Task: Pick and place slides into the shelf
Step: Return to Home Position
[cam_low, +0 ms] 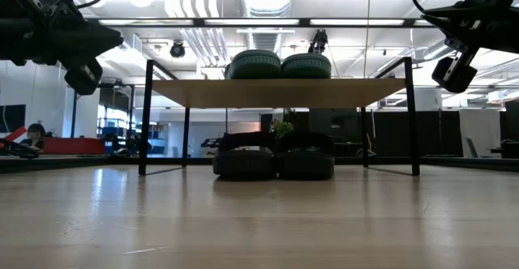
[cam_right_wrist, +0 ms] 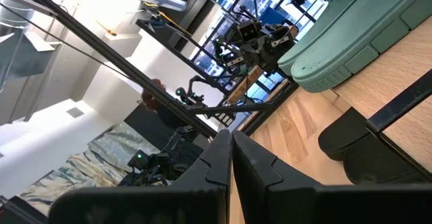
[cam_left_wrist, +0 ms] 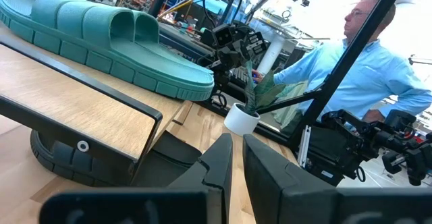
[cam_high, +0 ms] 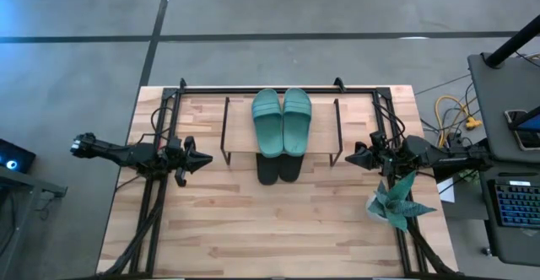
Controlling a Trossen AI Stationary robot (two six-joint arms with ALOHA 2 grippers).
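The shelf stands at the middle of the table's far half. Two teal slides lie side by side, soles down, on its wooden top board. Two black slides rest on the table under the board, their near ends sticking out. My left gripper hovers shut to the left of the shelf, pointing at it. My right gripper hovers shut to the right of the shelf, also pointing at it. Both hang above the table and touch nothing.
A green spiky plant in a white pot stands near the table's right edge, just nearside of my right arm. A large black frame runs along the far and side edges. A person in a blue shirt stands beyond the table's right side.
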